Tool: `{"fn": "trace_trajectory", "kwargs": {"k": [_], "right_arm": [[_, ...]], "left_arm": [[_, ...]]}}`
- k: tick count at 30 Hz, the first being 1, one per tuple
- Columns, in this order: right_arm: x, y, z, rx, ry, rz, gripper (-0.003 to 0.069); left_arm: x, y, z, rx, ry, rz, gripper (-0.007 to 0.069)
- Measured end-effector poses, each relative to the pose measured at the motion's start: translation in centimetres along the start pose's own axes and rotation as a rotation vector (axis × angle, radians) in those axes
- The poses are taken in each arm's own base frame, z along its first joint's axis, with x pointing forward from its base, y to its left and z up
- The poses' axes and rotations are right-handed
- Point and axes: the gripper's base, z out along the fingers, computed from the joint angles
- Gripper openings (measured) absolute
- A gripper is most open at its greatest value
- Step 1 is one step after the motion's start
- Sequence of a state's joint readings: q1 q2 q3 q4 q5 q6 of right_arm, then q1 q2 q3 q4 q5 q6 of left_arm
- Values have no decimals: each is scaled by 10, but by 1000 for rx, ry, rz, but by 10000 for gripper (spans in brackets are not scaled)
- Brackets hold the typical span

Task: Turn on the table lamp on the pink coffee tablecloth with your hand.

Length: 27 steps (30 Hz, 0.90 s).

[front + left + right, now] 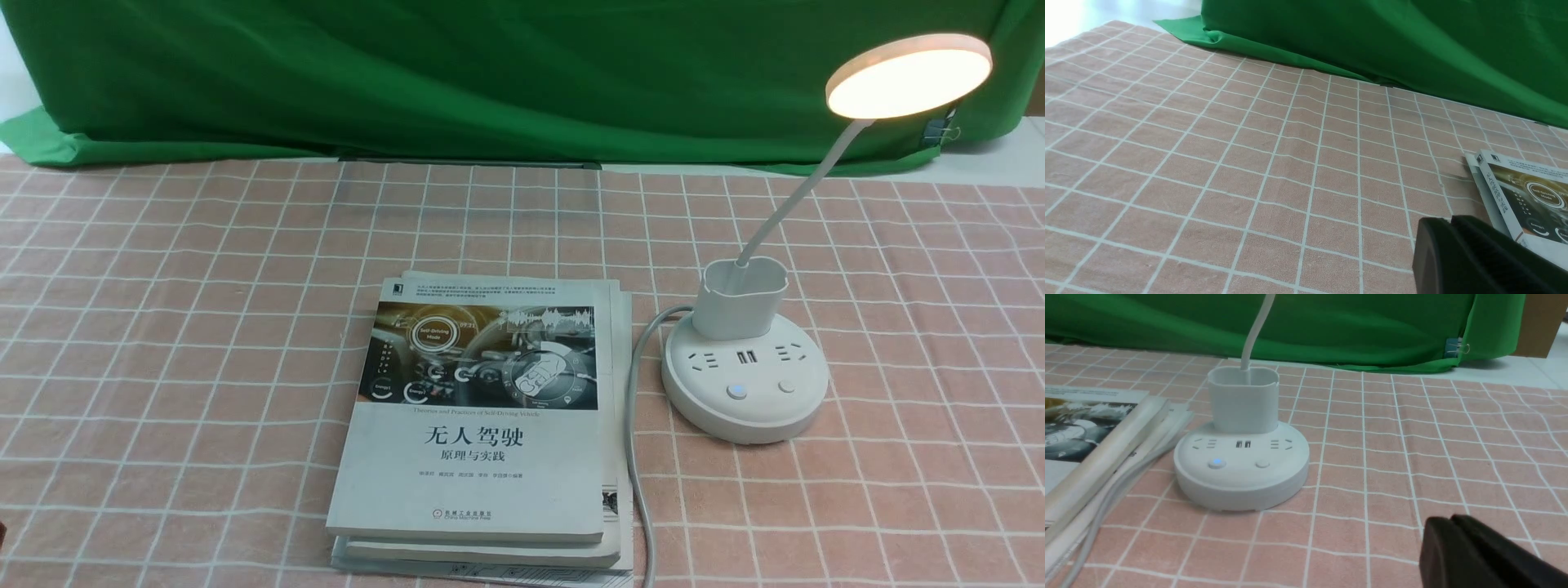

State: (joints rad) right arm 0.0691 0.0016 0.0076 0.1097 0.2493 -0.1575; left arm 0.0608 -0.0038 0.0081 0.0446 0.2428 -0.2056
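The white table lamp [744, 359] stands on the pink coffee tablecloth [180, 327] at the right. Its disc head [909, 75] glows warm white. The left button [736, 391] on its round base shows a blue light, and the right button [786, 386] is dark. The base also shows in the right wrist view [1242, 465]. My right gripper [1449, 518] is shut and empty, well above the cloth, apart from the base. My left gripper [1449, 220] is shut and empty over the cloth beside the books. Neither arm shows in the front view.
A stack of books [482, 425] lies left of the lamp, with the grey cord [637, 408] running between them to the front edge. A green backdrop cloth [490, 73] hangs along the back, held by a clip [939, 131].
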Motion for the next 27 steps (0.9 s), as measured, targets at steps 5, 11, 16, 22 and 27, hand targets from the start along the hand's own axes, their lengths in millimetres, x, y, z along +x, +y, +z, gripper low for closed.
{"fn": "trace_trajectory", "kwargs": {"k": [5,11,16,22,27], "right_arm": [[0,0,0,0,0,20,50],[0,0,0,0,1,31,67],[0,0,0,0,1,31,69],[0,0,0,0,1,31,80],[0,0,0,0,2,30,95]], "left_arm": [[0,0,0,0,0,0,19],[0,0,0,0,0,0,19],[0,0,0,0,0,0,19],[0,0,0,0,0,-1,19],[0,0,0,0,0,-3,19]]}}
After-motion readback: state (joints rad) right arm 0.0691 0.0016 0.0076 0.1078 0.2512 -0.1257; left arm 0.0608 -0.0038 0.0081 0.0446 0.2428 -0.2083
